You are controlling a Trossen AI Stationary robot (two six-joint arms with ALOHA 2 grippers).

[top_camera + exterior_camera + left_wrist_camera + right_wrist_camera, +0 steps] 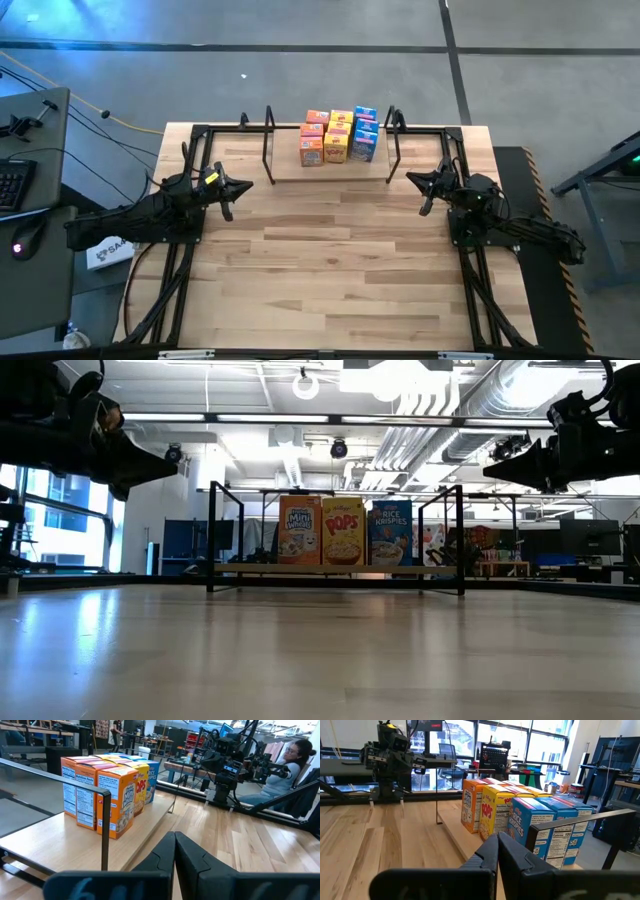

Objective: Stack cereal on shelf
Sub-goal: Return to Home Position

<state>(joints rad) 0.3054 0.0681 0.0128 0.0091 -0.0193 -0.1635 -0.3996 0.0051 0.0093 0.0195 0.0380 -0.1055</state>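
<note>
Cereal boxes [340,135] are lined up midway along the shelf [283,160], clear of both wire ends [268,140]. The left end effector [236,188] and right end effector [420,182] are seen pressed together and well apart, with plenty of worktop [330,270] between them.

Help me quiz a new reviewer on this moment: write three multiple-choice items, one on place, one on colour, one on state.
1. Where do the cereal boxes stand? A) on the shelf B) on the floor C) in a bin
2. In the low view, which colour is central? A) blue B) orange C) yellow
3. How are the left pincer and right pincer? A) open B) shut, empty C) shut on boxes
1 A, all stand on its board. 2 C, the yellow box sits between the orange box and the blue box. 3 B, each wrist view shows fingers meeting, nothing between.
</note>
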